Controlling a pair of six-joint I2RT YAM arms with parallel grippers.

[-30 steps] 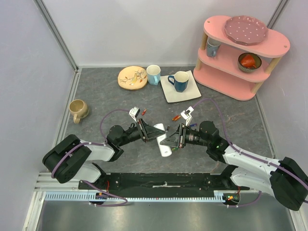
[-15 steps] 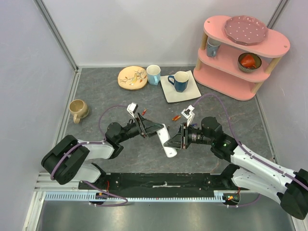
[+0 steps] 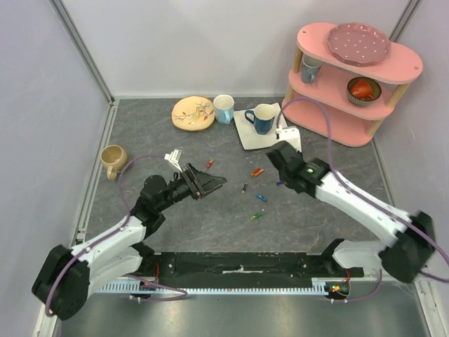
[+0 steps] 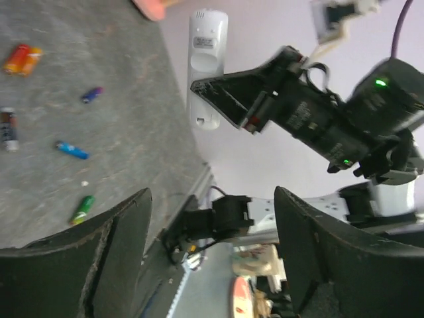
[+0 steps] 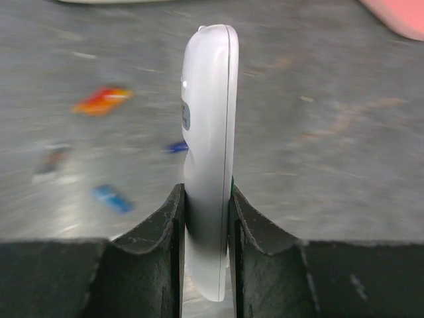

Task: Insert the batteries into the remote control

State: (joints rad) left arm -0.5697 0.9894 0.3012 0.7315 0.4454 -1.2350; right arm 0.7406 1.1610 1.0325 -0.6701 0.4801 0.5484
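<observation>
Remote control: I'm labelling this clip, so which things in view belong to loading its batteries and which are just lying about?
Job: slim white plastic remote control, held by right gripper; small cylindrical orange battery, dark battery, blue battery, green battery.
Lying about: tan ceramic mug, round patterned plate, light blue mug, dark blue mug, white square plate, pink tiered shelf.

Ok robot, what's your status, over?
Left claw open, empty. Right claw shut on remote control. Batteries loose on table.
</observation>
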